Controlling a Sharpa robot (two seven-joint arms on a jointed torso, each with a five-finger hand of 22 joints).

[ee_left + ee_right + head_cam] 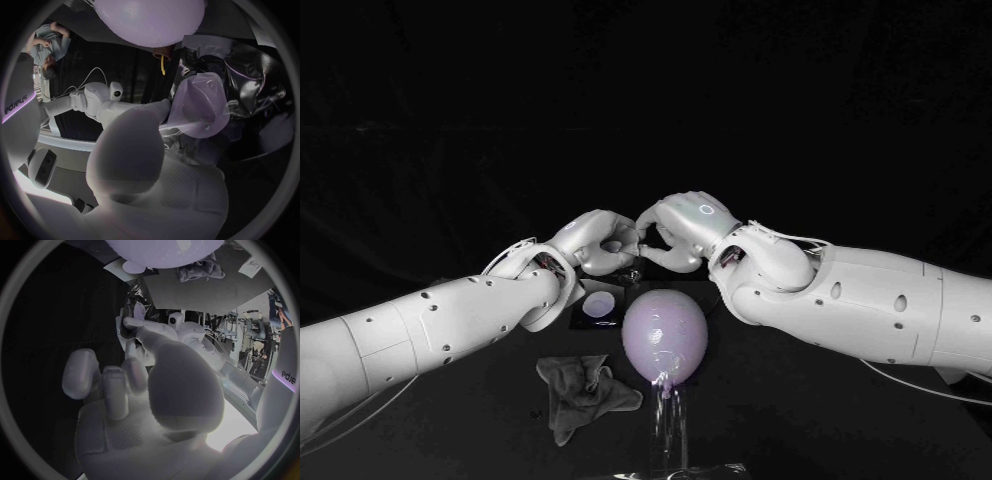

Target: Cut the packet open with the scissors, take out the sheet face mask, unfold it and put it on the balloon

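Note:
My two hands meet fingertip to fingertip above the table, behind the balloon (665, 335). The left hand (596, 240) pinches a pale, translucent sheet mask (200, 105) between thumb and finger. Beside the mask lies a crumpled, shiny dark packet (253, 87), and the right hand (682, 225) has its thumb and finger at the mask's edge. In the head view both are hidden between the hands. The pale lilac balloon (150, 20) stands upright on a clear stand (669, 430), close below the hands.
A crumpled grey cloth (581, 390) lies on the table to the left of the stand. A dark square pad with a white round mark (599, 305) sits under my left wrist. Black table surface spreads all round.

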